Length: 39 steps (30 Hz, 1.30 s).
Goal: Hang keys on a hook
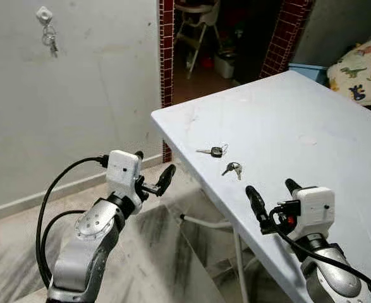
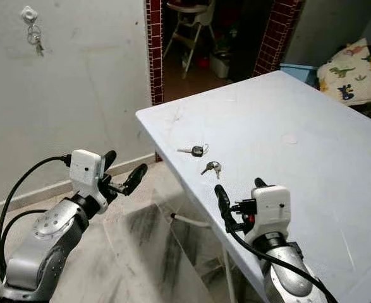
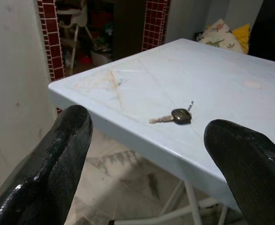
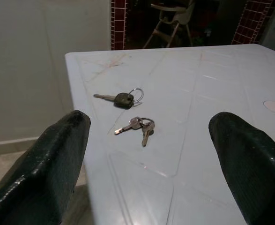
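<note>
white wall [image 1: 97, 95] to the robot's left, with a hook [image 1: 43, 14] high on it already carrying one key bunch [image 1: 49, 39]. pale blue bench [image 1: 337, 113] ahead and to the right, its near corner by the brick doorway [image 1: 166, 38]. left gripper [image 1: 153, 183] off the bench edge over the floor, jaws apart, holding nothing. right gripper [image 1: 270, 199] above the bench's near edge, jaws apart, aimed at the keys. black-headed key [image 1: 214, 151] on its ring, flat near the bench edge; paired silver keys [image 1: 232, 168] just beside it, nearer the right gripper. judged step: reaching for a pick. done well, the jaws would descend low over one set only, close on the ring or key heads, and lift clear without nudging the other.
</note>
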### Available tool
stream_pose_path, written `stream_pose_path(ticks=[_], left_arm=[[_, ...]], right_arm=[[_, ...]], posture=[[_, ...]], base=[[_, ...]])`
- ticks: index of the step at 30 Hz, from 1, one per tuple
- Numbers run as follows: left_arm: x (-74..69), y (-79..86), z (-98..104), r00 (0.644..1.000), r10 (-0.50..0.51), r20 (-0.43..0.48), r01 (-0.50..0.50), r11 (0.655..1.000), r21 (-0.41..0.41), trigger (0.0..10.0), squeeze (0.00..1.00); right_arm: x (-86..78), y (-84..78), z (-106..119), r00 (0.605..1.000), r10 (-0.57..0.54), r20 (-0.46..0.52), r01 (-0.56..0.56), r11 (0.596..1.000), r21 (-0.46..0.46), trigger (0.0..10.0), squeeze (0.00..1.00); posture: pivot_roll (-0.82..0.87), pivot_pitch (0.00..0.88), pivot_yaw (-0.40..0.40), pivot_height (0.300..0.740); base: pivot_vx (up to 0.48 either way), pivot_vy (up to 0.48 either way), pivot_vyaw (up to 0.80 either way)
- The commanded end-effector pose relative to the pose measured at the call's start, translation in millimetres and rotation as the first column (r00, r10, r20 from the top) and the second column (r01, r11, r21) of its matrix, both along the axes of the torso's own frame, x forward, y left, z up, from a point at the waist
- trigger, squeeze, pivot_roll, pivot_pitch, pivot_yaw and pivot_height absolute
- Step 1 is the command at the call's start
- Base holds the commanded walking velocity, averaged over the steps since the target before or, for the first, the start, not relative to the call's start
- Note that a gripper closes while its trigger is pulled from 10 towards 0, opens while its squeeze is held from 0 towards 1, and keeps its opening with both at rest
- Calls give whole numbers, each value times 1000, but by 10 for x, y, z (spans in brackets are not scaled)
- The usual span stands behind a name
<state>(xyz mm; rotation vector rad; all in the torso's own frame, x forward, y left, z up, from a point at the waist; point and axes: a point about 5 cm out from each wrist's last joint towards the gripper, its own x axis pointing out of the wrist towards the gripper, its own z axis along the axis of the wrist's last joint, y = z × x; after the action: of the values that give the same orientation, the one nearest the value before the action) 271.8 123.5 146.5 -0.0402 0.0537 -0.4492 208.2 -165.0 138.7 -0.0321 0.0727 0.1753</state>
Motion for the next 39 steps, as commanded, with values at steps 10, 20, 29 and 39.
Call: stream_pose_path(ticks=[10, 20, 29, 39], left_arm=[[-10, -9, -25, 1000, -10, -7, 10, 1000, 10, 10000, 0], [-11, -23, -39, 1000, -7, -12, 8, 1000, 5, 10000, 0], [-17, -14, -89, 1000, 6, -26, -5, 999, 36, 10000, 0], [-203, 109, -340, 988, -46, -149, 62, 992, 106, 10000, 0]], right_arm=[[16, 29, 47, 1000, 0, 14, 0, 1000, -2, 10000, 0], [47, 51, 41, 1000, 10, 14, -10, 1000, -5, 10000, 0], [50, 61, 3, 1000, 3, -10, -3, 1000, -18, 10000, 0], [87, 40, -193, 990, -20, -137, 15, 999, -34, 10000, 0]], posture=[[87, 0, -26, 740], [92, 0, -30, 740], [93, 0, -32, 740], [108, 0, -40, 740]], base=[[388, 0, 0], [286, 0, 0], [0, 0, 0], [0, 0, 0]])
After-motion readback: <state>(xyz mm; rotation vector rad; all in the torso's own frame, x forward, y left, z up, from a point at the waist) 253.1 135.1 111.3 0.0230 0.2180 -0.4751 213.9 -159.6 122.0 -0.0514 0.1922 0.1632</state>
